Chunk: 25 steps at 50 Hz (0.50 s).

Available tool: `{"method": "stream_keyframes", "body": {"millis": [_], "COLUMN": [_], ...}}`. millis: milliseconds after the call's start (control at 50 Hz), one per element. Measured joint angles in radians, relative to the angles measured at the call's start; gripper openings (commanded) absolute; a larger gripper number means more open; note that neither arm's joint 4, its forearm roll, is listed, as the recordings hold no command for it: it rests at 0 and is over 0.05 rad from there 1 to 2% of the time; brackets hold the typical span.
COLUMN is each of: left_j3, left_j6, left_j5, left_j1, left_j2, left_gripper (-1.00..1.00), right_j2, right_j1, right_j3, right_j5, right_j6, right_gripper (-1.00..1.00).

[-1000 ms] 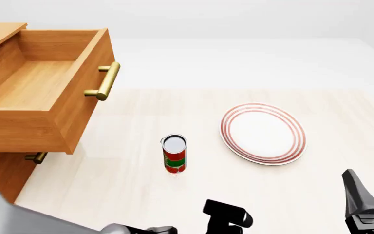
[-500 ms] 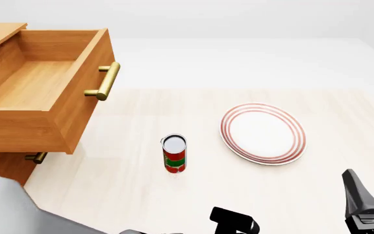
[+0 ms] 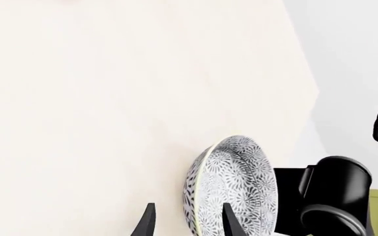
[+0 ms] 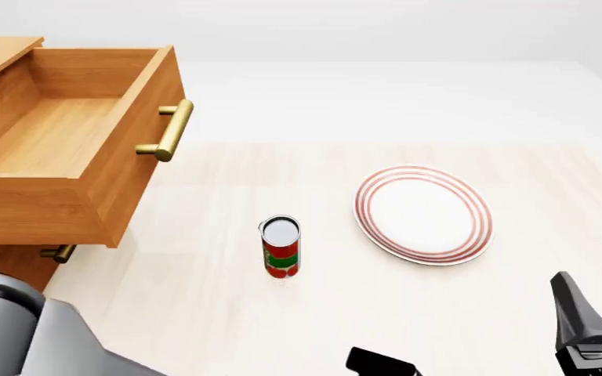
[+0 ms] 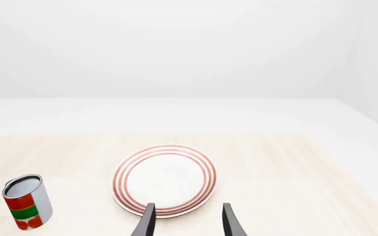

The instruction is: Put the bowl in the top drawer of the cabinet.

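The bowl (image 3: 235, 189), white with a fine dark floral pattern, shows only in the left wrist view, close to the table's edge. My left gripper (image 3: 187, 217) is open. The bowl's rim lies between its fingers, and one finger (image 3: 229, 221) overlaps the patterned wall. The front view does not show the bowl. The top drawer (image 4: 66, 137) of the cabinet (image 4: 3, 270) stands pulled out with nothing in it, its brass handle (image 4: 172, 130) facing the table. My right gripper (image 5: 187, 219) is open and holds nothing, low at the near right (image 4: 601, 304).
A red, green and white can (image 4: 280, 247) stands mid-table, with a flat white plate (image 4: 423, 213) with red rings to its right. The lower drawer's handle (image 4: 59, 253) peeks out under the open drawer. A black part of an arm (image 3: 333, 196) sits just beyond the bowl.
My left arm's grey link has risen at the near left. The black gripper part at the bottom of the front view has sunk almost out of frame. The right arm stayed still.
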Motion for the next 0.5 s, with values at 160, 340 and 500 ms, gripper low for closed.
{"method": "stream_keyframes", "body": {"millis": [160, 340, 500], "left_j3": [-0.007, -0.014, -0.017], "left_j6": [0.004, 0.017, 0.037], "left_j5": [-0.003, -0.002, -0.007], "left_j1": [-0.004, -0.009, -0.014], "left_j2": [0.014, 0.020, 0.022], "left_gripper": [1.00, 1.00, 1.00], "right_j2": [0.000, 0.000, 0.000], "right_j1": [0.000, 0.000, 0.000], "right_j3": [0.000, 0.000, 0.000], "right_j5": [0.000, 0.000, 0.000], "right_j6": [0.000, 0.000, 0.000], "right_gripper": [1.00, 1.00, 1.00]}}
